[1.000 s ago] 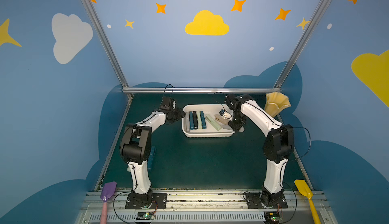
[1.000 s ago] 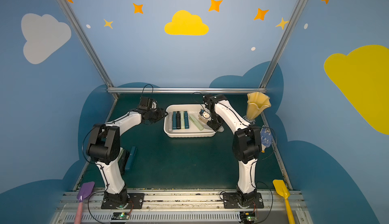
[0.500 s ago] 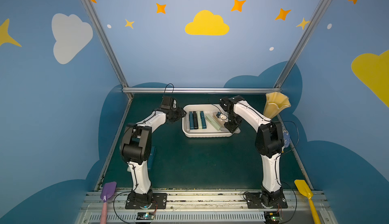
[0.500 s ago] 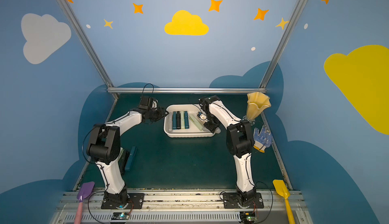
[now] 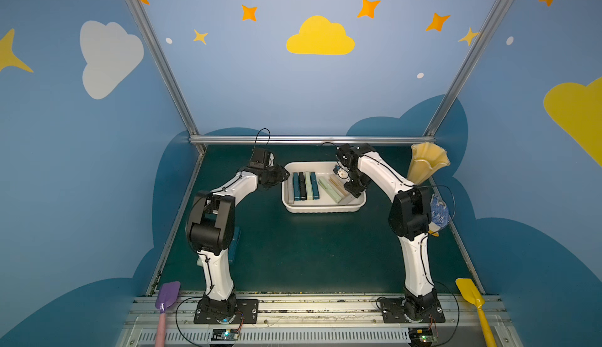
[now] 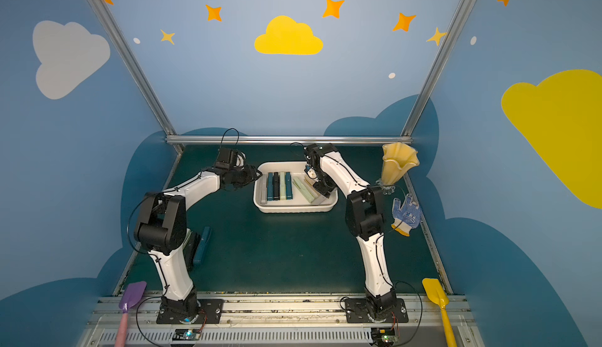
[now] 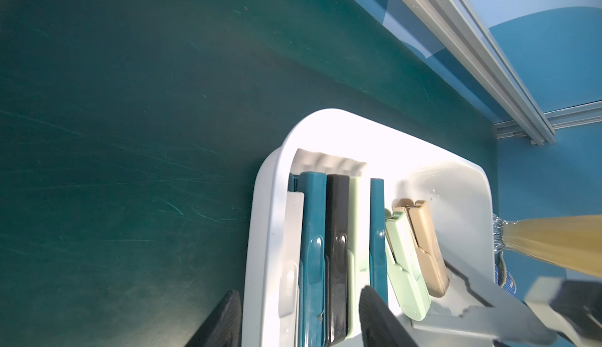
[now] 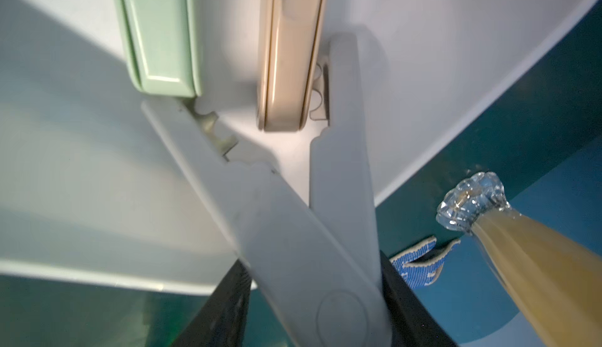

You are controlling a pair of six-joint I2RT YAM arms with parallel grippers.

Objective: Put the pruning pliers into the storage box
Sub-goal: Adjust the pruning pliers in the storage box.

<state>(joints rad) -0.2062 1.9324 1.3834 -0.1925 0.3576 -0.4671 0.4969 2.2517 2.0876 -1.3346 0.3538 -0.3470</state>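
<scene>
Pruning pliers crowd box; vase beside.

Storage box sitting toward 12 o'clock of table. Row of pruning pliers lying in its 9 o'clock half, slanted pair toward 3. My left gripper straddling 9 o'clock wall. My right gripper hanging at 3 o'clock end, spread pliers between fingers. Vase standing at box's 2.

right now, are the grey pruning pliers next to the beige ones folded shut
No, the grey pruning pliers are splayed open in a V.
</scene>
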